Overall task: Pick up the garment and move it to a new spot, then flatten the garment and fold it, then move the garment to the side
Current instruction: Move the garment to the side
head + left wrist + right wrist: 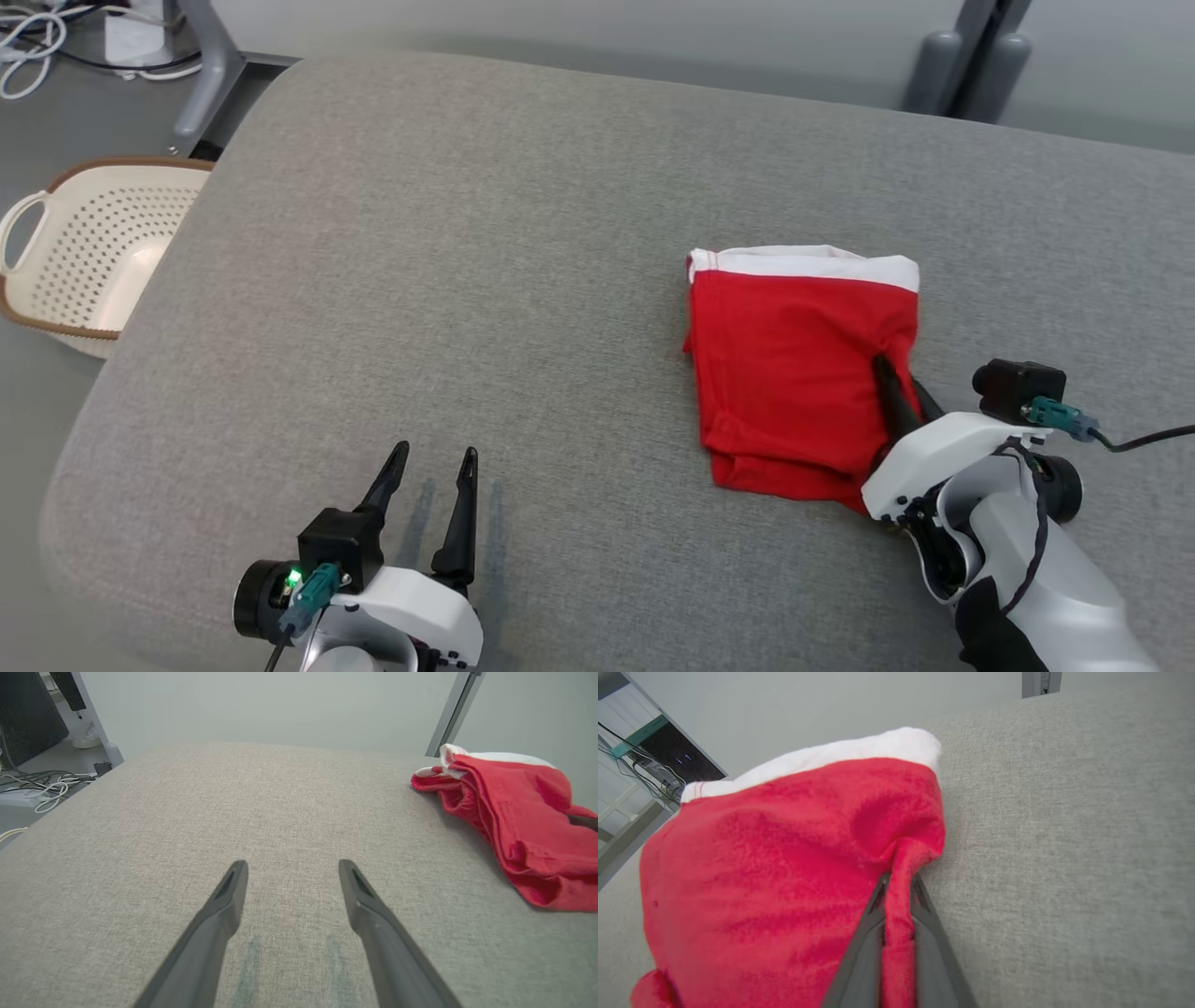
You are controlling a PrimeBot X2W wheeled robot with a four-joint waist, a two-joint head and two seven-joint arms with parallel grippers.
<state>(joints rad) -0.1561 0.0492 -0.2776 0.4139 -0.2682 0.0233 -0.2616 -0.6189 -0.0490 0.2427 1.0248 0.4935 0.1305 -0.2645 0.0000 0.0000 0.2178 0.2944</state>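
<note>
At the far left, one cream perforated laundry basket (89,247) with a brown rim is seen on the floor beside the padded surface, and a tangle of white and dark cables (33,42) lies on the floor beyond it. One grey fabric-covered cushion (485,261) serves as the work surface.

At the lower left, the left gripper (436,453) is held just above the cushion with its two dark fingers spread apart and nothing between them; one small green light is lit on its wrist. It is well apart from the cloth.

One red garment (794,373) with a single white waistband along its far edge is laid folded on the right half of the cushion.

At the garment's right edge, a raised fold of the red fabric is pinched between the two fingers of the right gripper (900,882), which are drawn together on it. One black cable is seen running off the right wrist.
</note>
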